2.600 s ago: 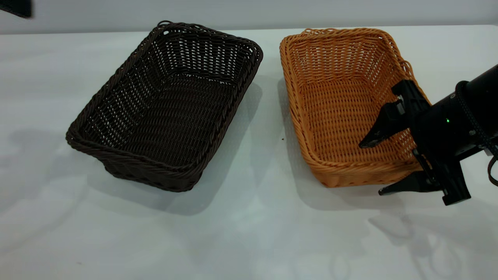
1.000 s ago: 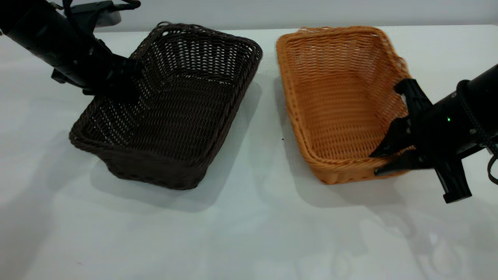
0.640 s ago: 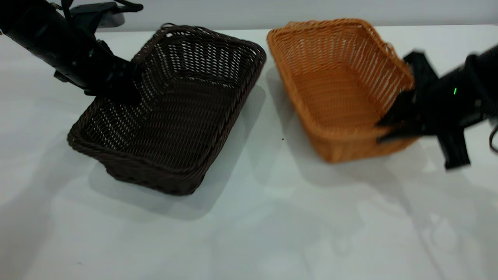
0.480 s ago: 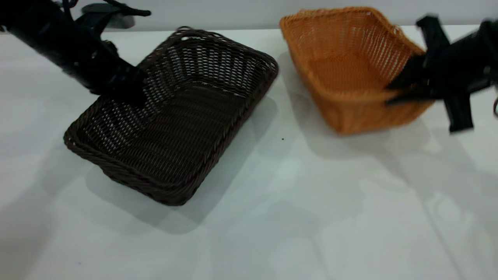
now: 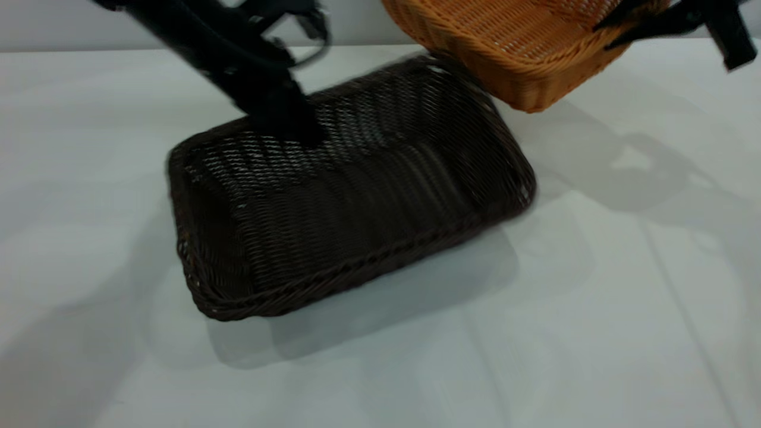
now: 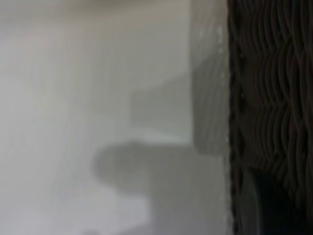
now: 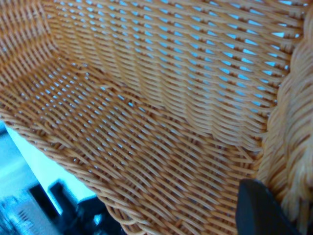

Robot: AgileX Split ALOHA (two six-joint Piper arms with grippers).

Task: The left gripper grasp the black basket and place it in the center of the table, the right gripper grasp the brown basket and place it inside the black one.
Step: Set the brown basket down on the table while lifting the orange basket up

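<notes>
The black basket (image 5: 357, 196) lies near the middle of the white table (image 5: 594, 309), its long side turned toward the front edge. My left gripper (image 5: 285, 122) is shut on its far rim. The left wrist view shows the dark weave (image 6: 274, 88) and the table (image 6: 98, 98) beside it. The brown basket (image 5: 511, 41) hangs tilted in the air at the back right, above the black basket's far right corner. My right gripper (image 5: 630, 21) is shut on its rim. The right wrist view shows the basket's inside (image 7: 146, 122), with one finger (image 7: 259, 210) against the braided rim (image 7: 293, 127).
A pale grey wall (image 5: 59, 24) runs behind the table's far edge. The baskets' shadows fall on the table in front of the black basket and to its right. A dark blurred shape (image 7: 58, 210) shows below the brown basket in the right wrist view.
The left gripper has dragged the black basket right toward the middle and turned it. The right gripper has lifted the brown basket higher and carried it toward the back.
</notes>
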